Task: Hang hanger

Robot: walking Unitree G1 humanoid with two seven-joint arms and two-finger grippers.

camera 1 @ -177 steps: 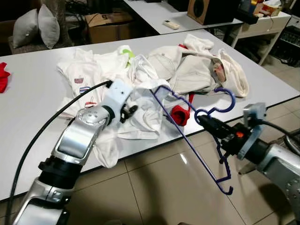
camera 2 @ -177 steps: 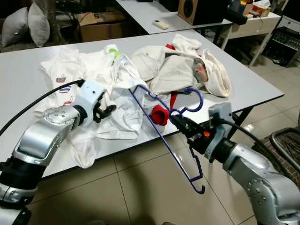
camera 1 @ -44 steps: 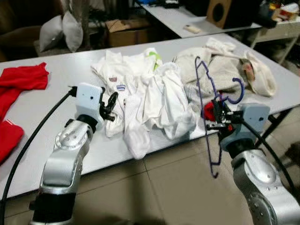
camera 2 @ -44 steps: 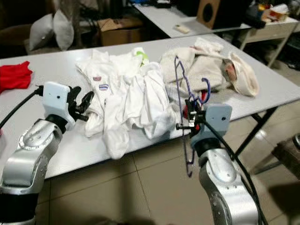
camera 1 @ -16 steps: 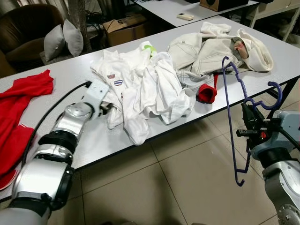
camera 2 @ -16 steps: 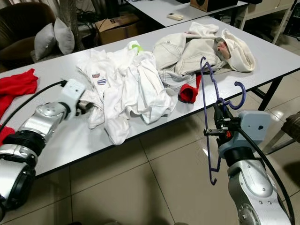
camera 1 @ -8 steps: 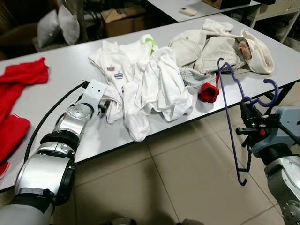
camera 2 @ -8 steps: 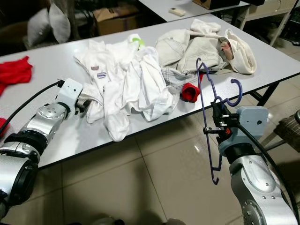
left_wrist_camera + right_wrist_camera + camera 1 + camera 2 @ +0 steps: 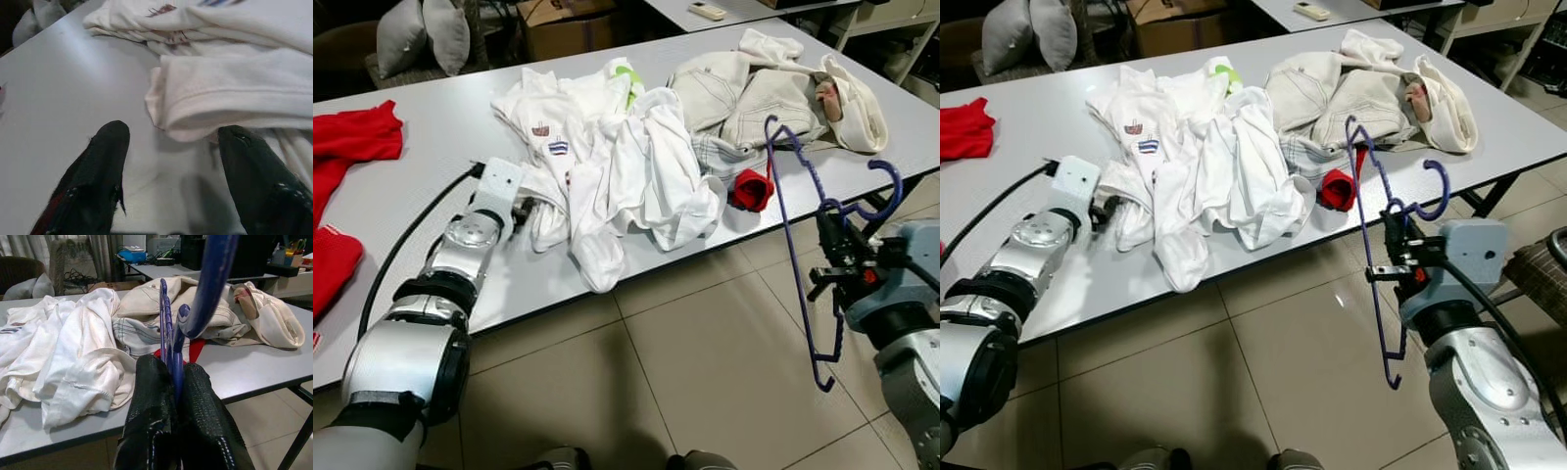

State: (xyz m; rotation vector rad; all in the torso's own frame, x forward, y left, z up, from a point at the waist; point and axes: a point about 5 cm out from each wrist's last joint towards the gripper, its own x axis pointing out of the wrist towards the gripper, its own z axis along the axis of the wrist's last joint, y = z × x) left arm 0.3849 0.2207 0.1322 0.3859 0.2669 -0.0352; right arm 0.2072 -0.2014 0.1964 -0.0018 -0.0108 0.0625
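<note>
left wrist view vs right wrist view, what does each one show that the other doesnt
Left wrist view alone: the left end effector open over bare grey table, its fingers either side of a folded white shirt hem.

Right wrist view alone: the right end effector shut on the blue hanger, with beige clothes and a red item behind.

Both: the white shirts on the table.
</note>
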